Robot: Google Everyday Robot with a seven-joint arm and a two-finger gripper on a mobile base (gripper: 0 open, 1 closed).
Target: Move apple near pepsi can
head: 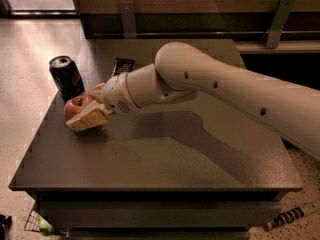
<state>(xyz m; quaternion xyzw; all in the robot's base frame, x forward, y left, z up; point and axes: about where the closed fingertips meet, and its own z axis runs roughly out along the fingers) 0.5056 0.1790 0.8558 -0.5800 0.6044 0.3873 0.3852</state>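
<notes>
The gripper point(84, 110), at the end of the white arm point(225, 84), is clamped on the apple point(76, 105), holding it just in front of the can point(66, 77) near the table's point(165, 159) left edge.

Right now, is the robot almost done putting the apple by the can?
Almost. Done: the apple is already right beside the pepsi can. In hand: the gripper is closed around the apple, low over the table. Left: set the apple down next to the can and let go.
</notes>
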